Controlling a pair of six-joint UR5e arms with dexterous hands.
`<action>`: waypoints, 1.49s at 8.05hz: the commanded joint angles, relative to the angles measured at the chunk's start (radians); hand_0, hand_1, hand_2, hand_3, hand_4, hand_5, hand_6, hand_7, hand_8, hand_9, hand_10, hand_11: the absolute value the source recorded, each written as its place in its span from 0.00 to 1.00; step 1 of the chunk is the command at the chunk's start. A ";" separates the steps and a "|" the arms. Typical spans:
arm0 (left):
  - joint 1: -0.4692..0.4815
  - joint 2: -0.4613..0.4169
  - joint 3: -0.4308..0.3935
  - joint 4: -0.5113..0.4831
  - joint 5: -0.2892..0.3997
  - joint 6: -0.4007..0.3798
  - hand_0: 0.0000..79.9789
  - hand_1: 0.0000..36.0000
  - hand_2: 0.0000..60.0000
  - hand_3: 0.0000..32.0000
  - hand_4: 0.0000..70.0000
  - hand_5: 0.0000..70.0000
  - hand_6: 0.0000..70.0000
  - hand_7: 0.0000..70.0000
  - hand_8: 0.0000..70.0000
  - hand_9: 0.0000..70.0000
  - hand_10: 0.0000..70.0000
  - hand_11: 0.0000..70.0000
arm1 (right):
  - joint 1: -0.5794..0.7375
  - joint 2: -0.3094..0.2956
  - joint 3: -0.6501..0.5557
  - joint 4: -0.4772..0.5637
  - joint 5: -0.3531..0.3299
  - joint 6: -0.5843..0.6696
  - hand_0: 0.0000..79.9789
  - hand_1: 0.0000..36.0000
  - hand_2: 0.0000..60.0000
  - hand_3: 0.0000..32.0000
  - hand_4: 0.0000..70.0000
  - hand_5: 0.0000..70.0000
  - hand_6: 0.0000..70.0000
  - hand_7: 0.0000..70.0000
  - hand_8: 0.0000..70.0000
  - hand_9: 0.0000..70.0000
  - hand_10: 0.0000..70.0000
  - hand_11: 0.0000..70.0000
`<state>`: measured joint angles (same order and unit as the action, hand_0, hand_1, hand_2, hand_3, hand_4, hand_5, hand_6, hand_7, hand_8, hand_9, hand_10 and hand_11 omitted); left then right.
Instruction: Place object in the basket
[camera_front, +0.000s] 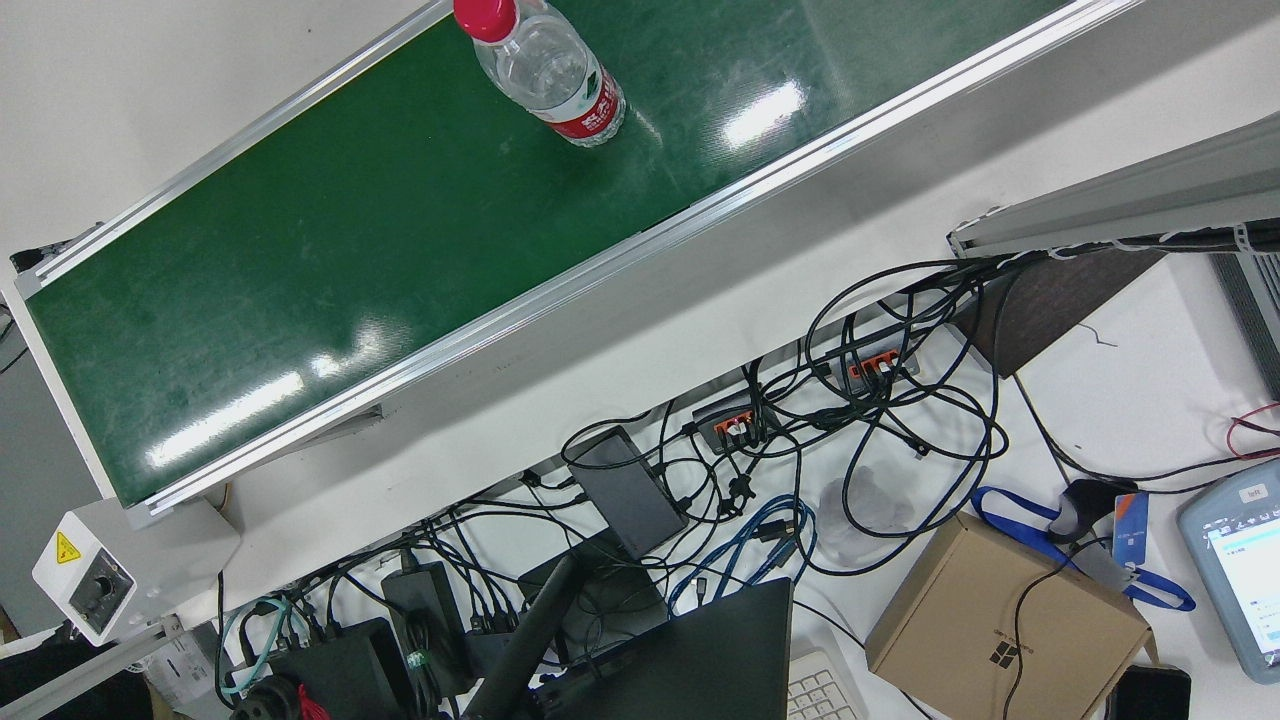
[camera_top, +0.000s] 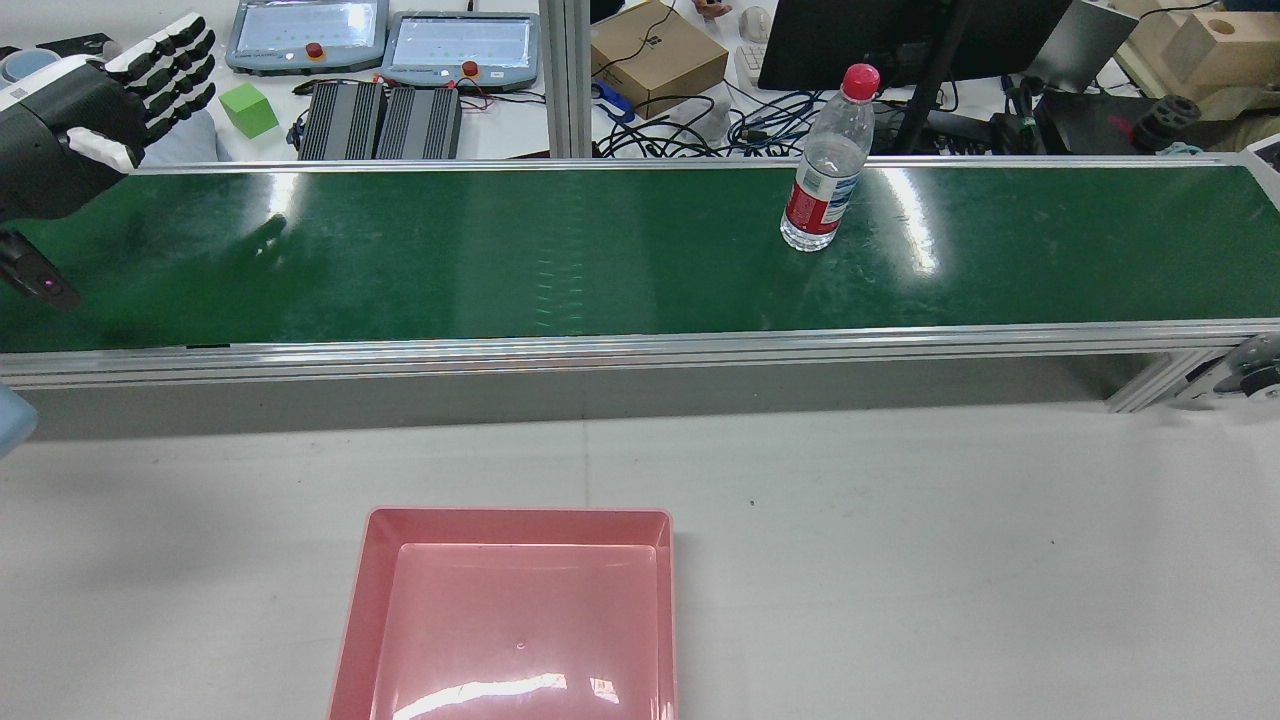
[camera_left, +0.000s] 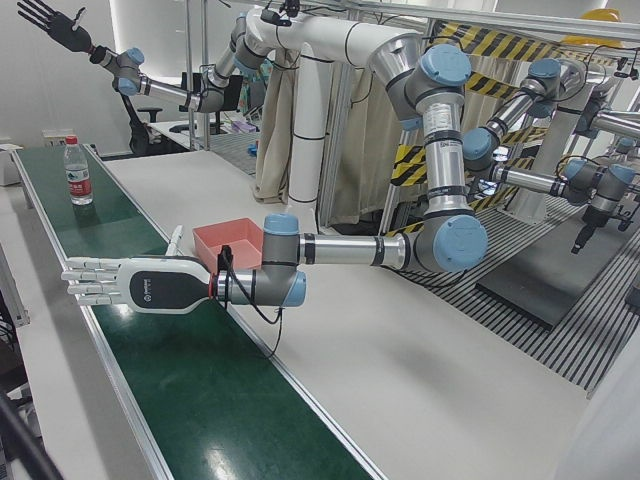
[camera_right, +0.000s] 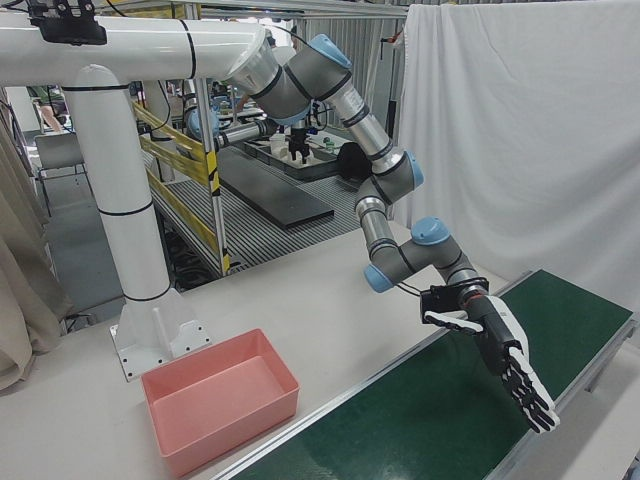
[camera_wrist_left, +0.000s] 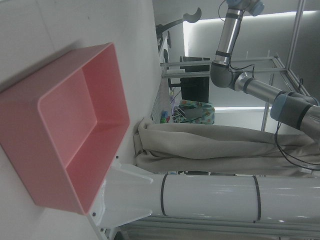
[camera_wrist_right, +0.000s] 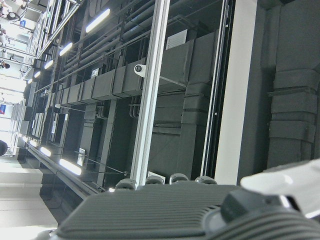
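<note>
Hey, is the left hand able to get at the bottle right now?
Probably not yet. The left hand hovers open over the belt's far left end, while the bottle stands upright well toward the other end. Nothing lies between them on the belt; the gap is the obstacle.

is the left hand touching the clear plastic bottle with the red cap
Apart. Rear view: left hand is at the belt's far left, bottle stands well right.

Markings seen: few, none we can read as words.

We note a red-and-white label on the water bottle (camera_front: 552, 75), its print too small to read; a yellow triangular warning sign on the conveyor's control box (camera_front: 92, 578); and a four-pane logo, possibly Microsoft's, on the cardboard box (camera_front: 1003, 628). The hand's (camera_left: 140, 285) small mark is illegible.
</note>
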<state>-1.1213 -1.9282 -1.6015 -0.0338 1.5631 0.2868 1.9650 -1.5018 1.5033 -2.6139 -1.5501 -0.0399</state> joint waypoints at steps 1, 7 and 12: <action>0.000 0.000 0.000 0.000 0.000 -0.002 0.61 0.02 0.00 0.06 0.00 0.07 0.00 0.00 0.00 0.00 0.00 0.01 | 0.000 0.000 0.000 0.000 0.001 0.000 0.00 0.00 0.00 0.00 0.00 0.00 0.00 0.00 0.00 0.00 0.00 0.00; 0.000 0.000 0.000 -0.001 0.000 -0.002 0.61 0.02 0.00 0.07 0.00 0.07 0.00 0.00 0.00 0.00 0.00 0.01 | 0.000 0.000 0.000 0.000 -0.001 0.000 0.00 0.00 0.00 0.00 0.00 0.00 0.00 0.00 0.00 0.00 0.00 0.00; -0.002 0.000 0.000 0.000 0.000 -0.003 0.62 0.01 0.00 0.04 0.01 0.08 0.00 0.00 0.00 0.00 0.01 0.03 | 0.000 0.000 -0.002 0.000 -0.001 0.000 0.00 0.00 0.00 0.00 0.00 0.00 0.00 0.00 0.00 0.00 0.00 0.00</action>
<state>-1.1213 -1.9282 -1.6015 -0.0338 1.5631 0.2843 1.9650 -1.5018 1.5030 -2.6139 -1.5507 -0.0399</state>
